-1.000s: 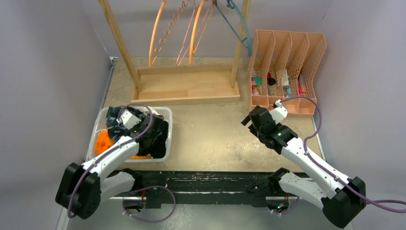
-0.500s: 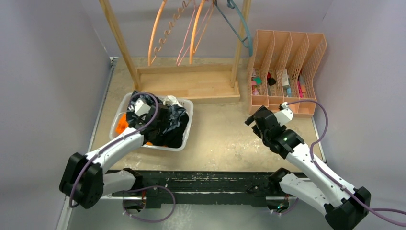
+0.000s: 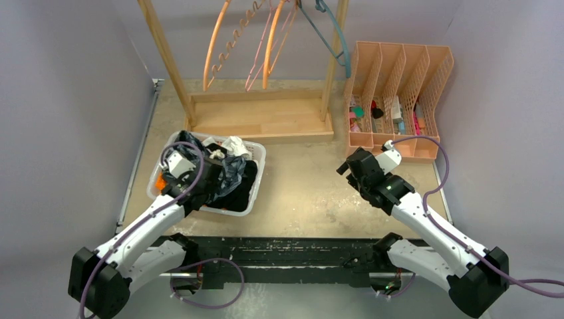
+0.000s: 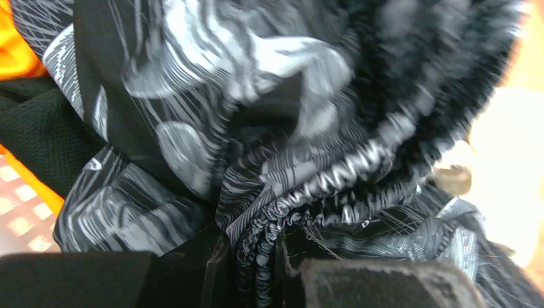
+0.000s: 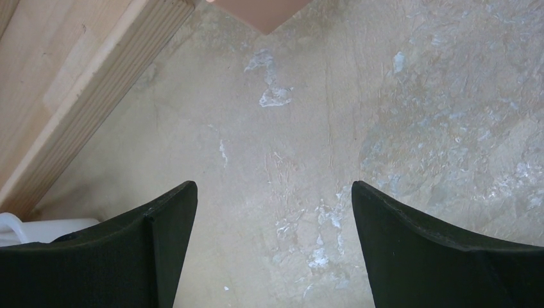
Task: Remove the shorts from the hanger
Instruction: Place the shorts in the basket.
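1. Though the task speaks of a hanger, the overhead view shows the hangers [image 3: 219, 46] bare on the wooden rack [image 3: 259, 119]. The shorts lie heaped in a white bin [image 3: 259, 156]. The left gripper [image 3: 203, 178] is buried in that heap, with the camo shorts [image 3: 233, 171] just beyond its tip. The white shorts [image 3: 233, 144] lie farther ahead, the orange shorts [image 3: 159, 181] behind its wrist, and the black shorts [image 3: 243, 189] to its side. The right gripper [image 3: 346, 166] hangs over bare table, well apart from the bin, so the left arm is plainly the nearer.
2. From the left wrist, the left gripper [image 4: 256, 269] is pressed together on the gathered elastic waistband of the camo shorts [image 4: 192, 128]. That band runs away from the pinch, ahead and to the right. Black shorts [image 4: 38, 135] and orange shorts [image 4: 13, 45] lie off to the left.
3. From the right wrist, the right gripper [image 5: 272, 199] is spread wide, holding nothing, with only tabletop between the jaws. The wooden rack [image 5: 64, 77] sits ahead to its left.
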